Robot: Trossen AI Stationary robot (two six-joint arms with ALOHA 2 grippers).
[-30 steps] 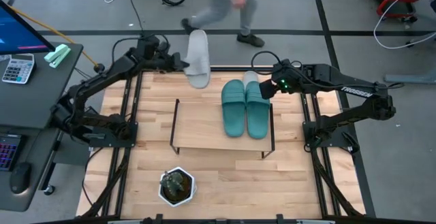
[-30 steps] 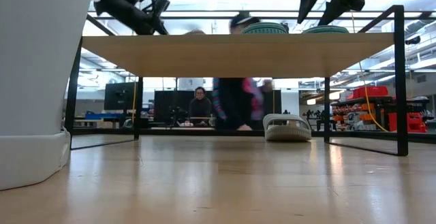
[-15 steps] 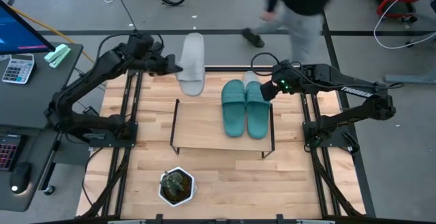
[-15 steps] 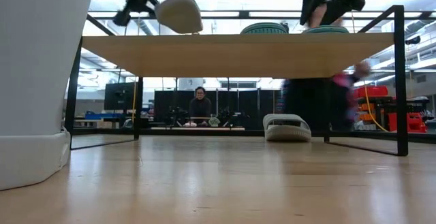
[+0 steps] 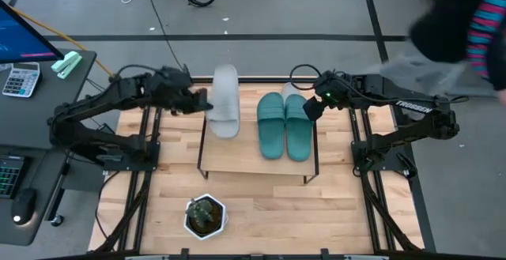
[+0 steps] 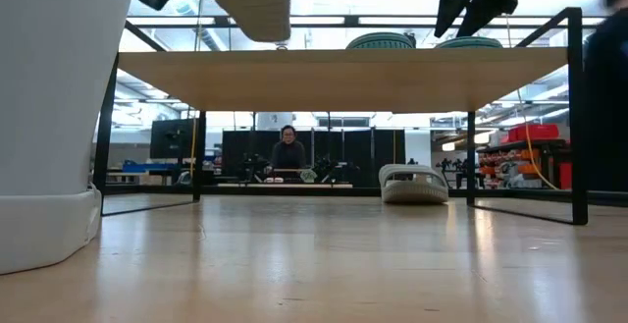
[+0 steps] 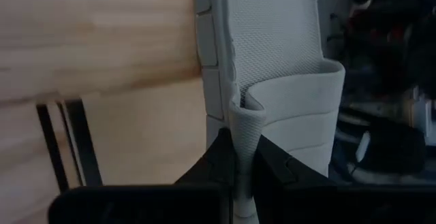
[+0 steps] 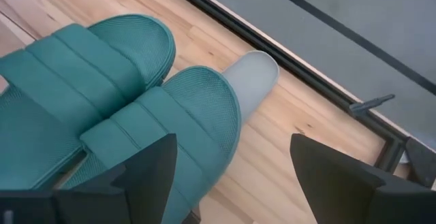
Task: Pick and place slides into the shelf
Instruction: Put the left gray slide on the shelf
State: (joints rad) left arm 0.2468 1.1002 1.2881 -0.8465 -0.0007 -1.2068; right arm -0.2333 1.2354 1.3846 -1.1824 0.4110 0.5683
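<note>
Left hand [image 5: 199, 102] pinches grey slide [image 5: 224, 100] above shelf [image 5: 237, 153], beside teal pair [image 5: 285, 126].

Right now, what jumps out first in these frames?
The left gripper holds a light grey slide by its strap, in the air above the shelf's back-left edge. The teal pair already sits side by side on the right half of the shelf top, with the open right gripper hovering at its far end. The second grey slide lies on the table behind the shelf.
</note>
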